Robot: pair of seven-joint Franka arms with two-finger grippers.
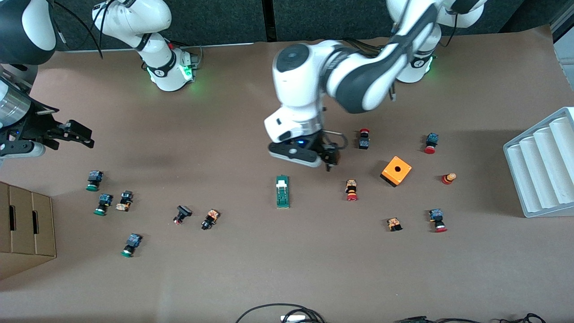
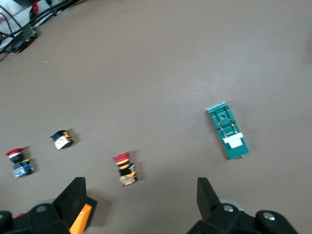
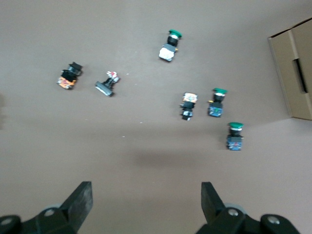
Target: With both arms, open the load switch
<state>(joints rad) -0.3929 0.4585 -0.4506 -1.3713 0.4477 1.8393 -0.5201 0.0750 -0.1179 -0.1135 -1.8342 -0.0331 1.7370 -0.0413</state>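
The load switch (image 1: 282, 191), a narrow dark-green block with a small white lever piece, lies flat near the middle of the table; the left wrist view also shows the load switch (image 2: 229, 131). My left gripper (image 1: 329, 159) hangs open and empty over bare table between the switch and the orange cube; its black fingers (image 2: 75, 191) stand wide apart around nothing, the left gripper (image 2: 141, 189) well clear of the switch. My right gripper (image 1: 74, 134) hovers open and empty at the right arm's end of the table. Below the right gripper (image 3: 146, 192) is only bare table.
An orange cube with a hole (image 1: 396, 170) and several red-capped push-buttons (image 1: 351, 189) lie toward the left arm's end. Green-capped push-buttons (image 1: 94, 180) lie toward the right arm's end, near a cardboard box (image 1: 24, 229). A white ridged tray (image 1: 542, 166) stands at the left arm's end.
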